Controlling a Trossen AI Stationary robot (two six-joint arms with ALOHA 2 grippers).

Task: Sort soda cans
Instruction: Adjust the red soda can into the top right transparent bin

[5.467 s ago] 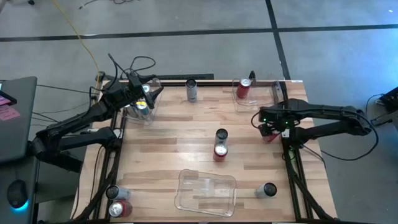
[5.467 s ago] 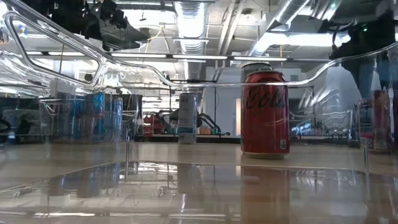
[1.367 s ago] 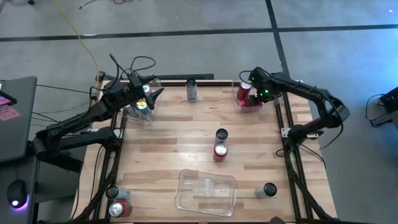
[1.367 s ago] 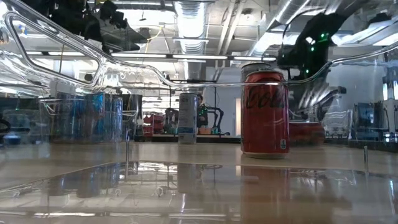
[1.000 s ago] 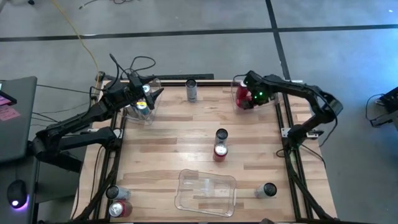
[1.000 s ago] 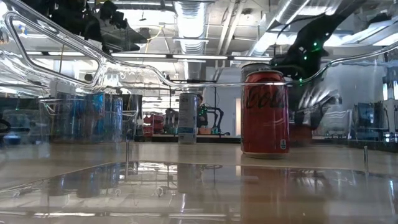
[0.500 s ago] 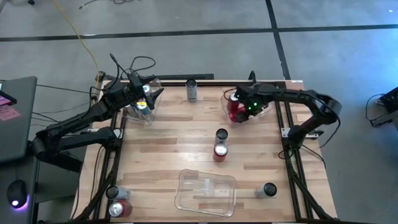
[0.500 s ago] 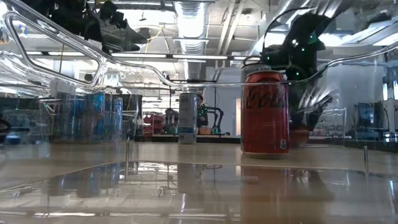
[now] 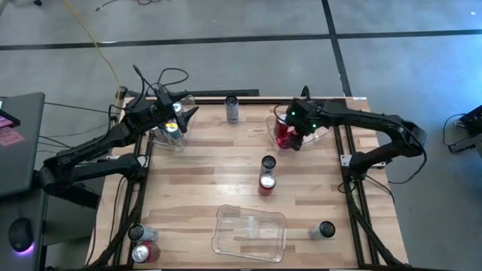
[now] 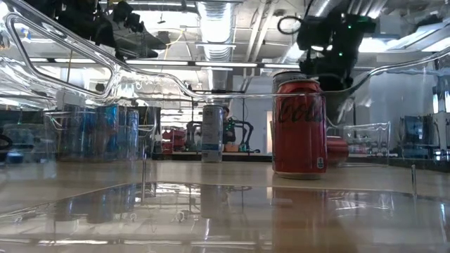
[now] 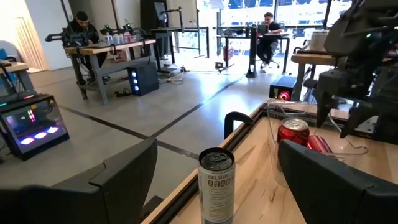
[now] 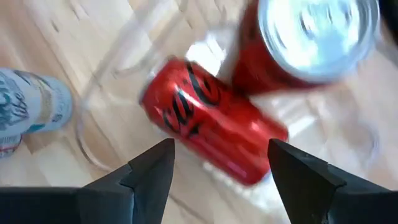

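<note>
My right gripper (image 9: pixel 291 135) (image 12: pixel 221 149) hangs open, pointing down over the clear bin (image 9: pixel 325 132) at the far right. In that bin one red soda can (image 12: pixel 211 121) lies on its side beside an upright red one (image 12: pixel 311 37), both below the fingers and untouched. My left gripper (image 9: pixel 183 117) is open and level above the far-left clear bin (image 9: pixel 167 140), which holds silver-blue cans (image 10: pixel 105 133). A pale can (image 11: pixel 216 183) stands at the far middle. A dark can (image 9: pixel 267 163) and a red can (image 9: pixel 265 183) stand mid-table.
An empty clear bin (image 9: pixel 251 232) lies at the near middle. A dark can (image 9: pixel 326 229) stands near the right front. A silver can (image 9: pixel 137 233) and a red can (image 9: pixel 145 252) sit at the near left corner. Bare wood lies between the bins.
My right gripper has gone from the table's right edge leftward and farther back, over the far right bin, rolling about its own axis, still open. The bin with its red cans has slid a little left and toward the near edge.
</note>
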